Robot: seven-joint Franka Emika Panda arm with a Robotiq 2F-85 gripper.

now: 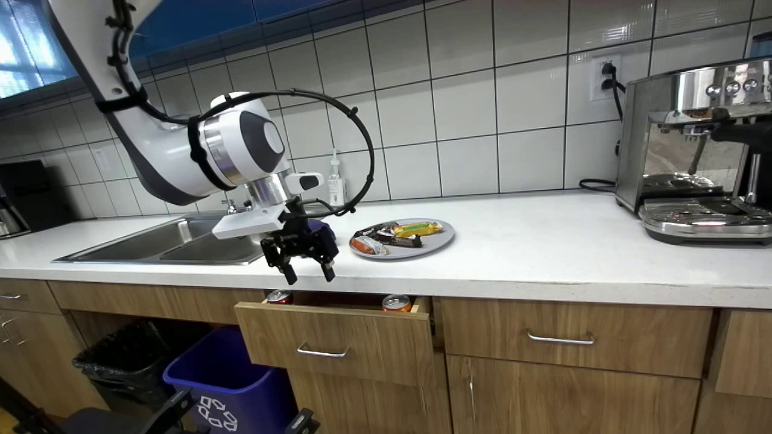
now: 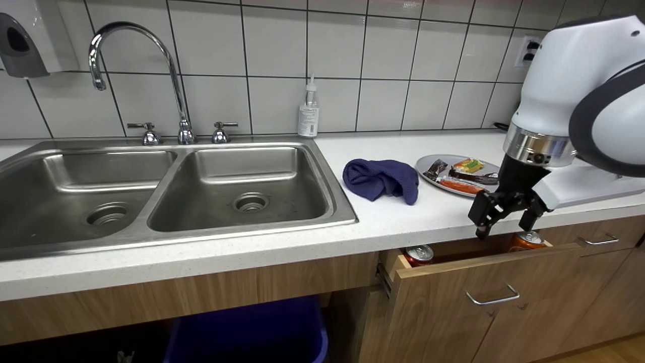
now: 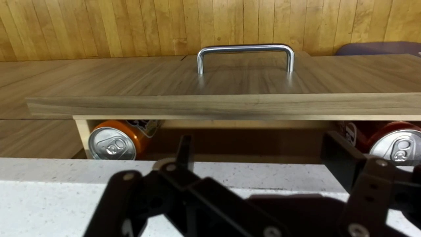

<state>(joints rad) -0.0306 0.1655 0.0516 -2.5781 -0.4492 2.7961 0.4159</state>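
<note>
My gripper [image 1: 309, 274] stands wide, its fingers [image 3: 185, 148] well apart and nothing between them. It points down over the front edge of the counter [image 3: 65, 197], near the drawer [image 3: 213, 105], which sits partly pulled out just beneath. Seen from above, the opening between counter and drawer front is narrow, so I judge a straight descent risky: a finger could strike the counter, or bump the drawer front and make it slide. Poor sideways aim could knock the orange can [image 3: 121, 140] or the red can [image 3: 386, 140].

Those two stand inside the drawer, tops up, at opposite ends. The handle [image 3: 245, 48] is on the drawer's outer face.

On the counter, the plate [image 1: 439, 240] carries a yellow packet [image 1: 417, 229], dark wrappers [image 1: 401, 241] and an orange wrapper [image 1: 367, 245]. A blue cloth [image 2: 381, 180] lies between it and the sink [image 2: 340, 201], a two-basin one. Below, the blue bin [image 1: 265, 392] stands beside the black bin [image 1: 120, 364]; I can't make out either's contents.
</note>
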